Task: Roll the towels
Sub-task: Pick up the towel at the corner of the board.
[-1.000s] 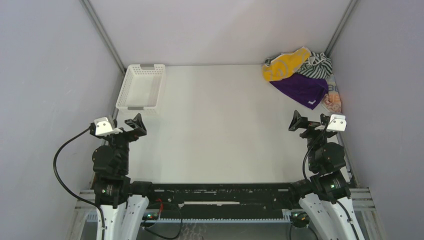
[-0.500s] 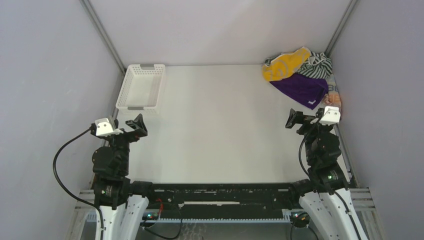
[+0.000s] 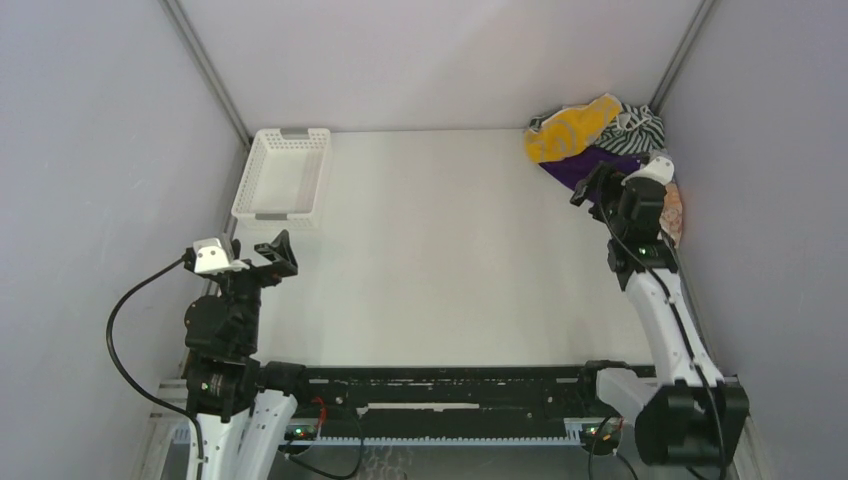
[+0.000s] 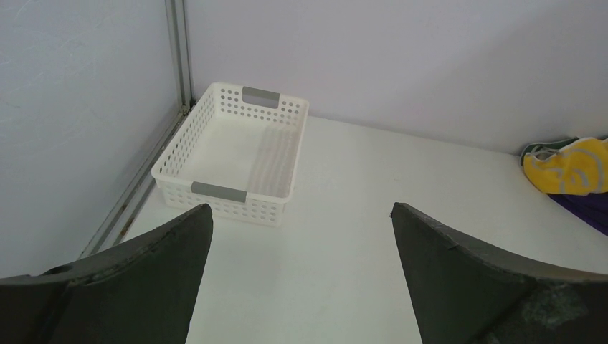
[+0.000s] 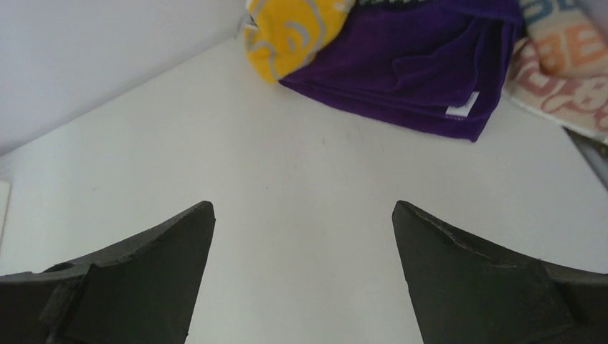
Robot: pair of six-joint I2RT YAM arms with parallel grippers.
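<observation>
The table (image 3: 450, 250) is a plain white surface with grey walls on three sides, and my two arms rise from its near edge.

The white lattice basket (image 4: 215, 203) sits in the far left corner, close against the left wall, with a grey handle at each short end. From my left wrist I look down into it and see its pale floor and perforated sides in full.

The towels are all outside the basket, heaped on the table in the far right corner, well apart from it. The purple towel (image 5: 401, 64) lies folded at the front of the heap, with a small white tag at its near corner. The yellow towel (image 5: 290, 32), marked with white, is bunched against its left side and touches it. The orange and beige patterned towel (image 5: 566, 64) lies to its right, by the right wall. The green-and-white striped towel (image 3: 640, 125) is crumpled at the back of the heap.

My right hand (image 5: 302, 211) hangs above bare table just in front of the purple towel, fingers spread wide, gripping nothing. My left hand (image 4: 301, 215) is raised high on the near left side and faces the basket, fingers likewise spread wide around nothing.
</observation>
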